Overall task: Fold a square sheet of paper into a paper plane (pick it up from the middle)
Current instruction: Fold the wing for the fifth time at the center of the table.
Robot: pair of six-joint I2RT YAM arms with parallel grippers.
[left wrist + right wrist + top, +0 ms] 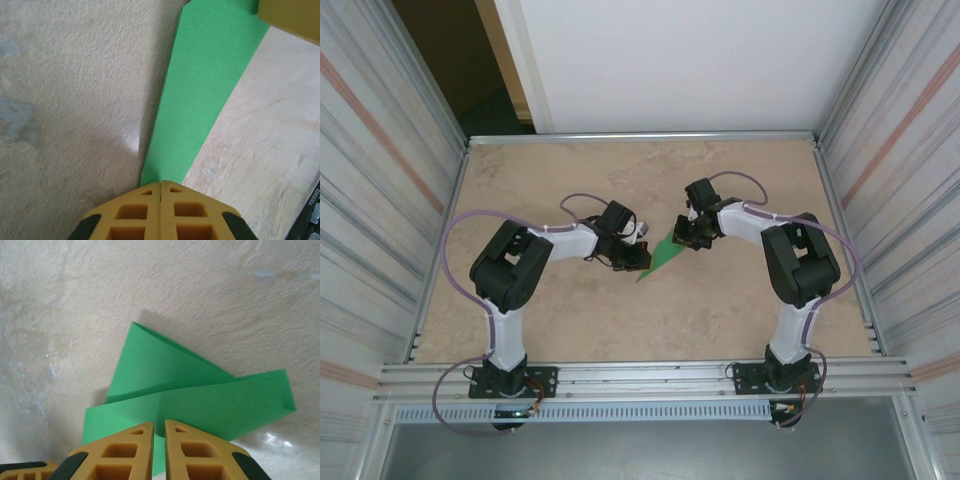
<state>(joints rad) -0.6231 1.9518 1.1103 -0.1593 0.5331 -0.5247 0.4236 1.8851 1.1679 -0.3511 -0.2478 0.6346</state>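
From above, the paper (658, 260) is a narrow green wedge near the middle of the tabletop (560, 180), its point aimed toward the arm bases. The left gripper (632, 256) is at its left side and the right gripper (686, 236) at its far right end; the folds and the finger gaps are too small to read there. The left wrist view gives the long side: a flat green strip narrowing toward the left fingers (135, 220). These are pressed together with no gap, and the paper's tip meets their tips. Whether that tip is pinched between them or merely lies under them I cannot tell. At the paper's wide end a yellow corner (292, 17) crosses it, probably a finger of the right gripper. The right wrist view adds the layers: a triangular flap with a sharp crease, and in front of it a long band folded across, its right end squared off. The right fingers (125, 452) stand a thin slit apart in front of the band's near edge, green showing through the slit. Every edge of the paper lies well clear of the side walls (880, 150) and the near rail (650, 375), with bare tabletop all round the paper.
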